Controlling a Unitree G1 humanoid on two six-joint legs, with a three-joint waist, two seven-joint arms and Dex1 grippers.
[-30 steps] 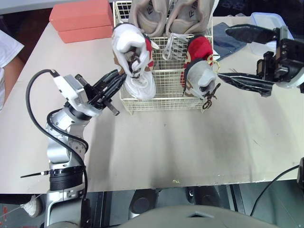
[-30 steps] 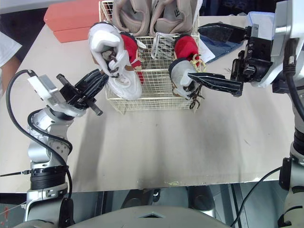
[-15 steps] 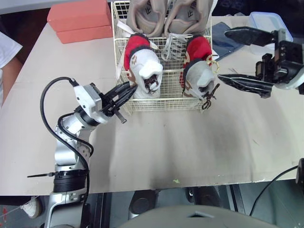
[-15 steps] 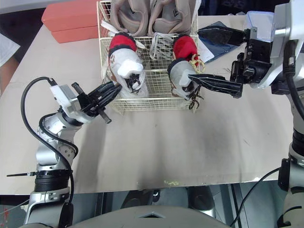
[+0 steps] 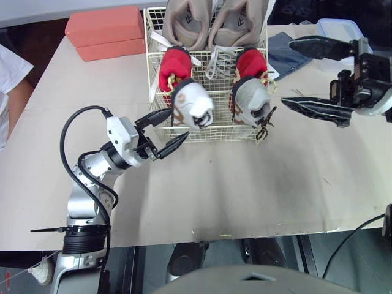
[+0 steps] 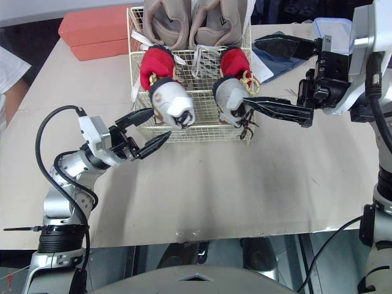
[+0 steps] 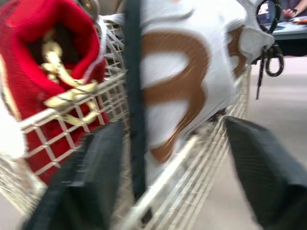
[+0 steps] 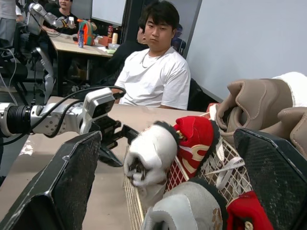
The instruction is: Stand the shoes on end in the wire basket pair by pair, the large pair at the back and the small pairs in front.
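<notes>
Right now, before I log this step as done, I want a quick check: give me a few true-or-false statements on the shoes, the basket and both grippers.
1. The large tan pair stands at the back of the wire basket. True.
2. The left gripper is shut on the left small shoe. False: it is open at the basket's front, gripping nothing.
3. The left small shoe and the right small shoe both sit in the basket's front row. True.
4. The right gripper is shut. False: its fingers are spread wide, right of the basket.
5. The red boxes lie on the table's right. False: back left.
</notes>
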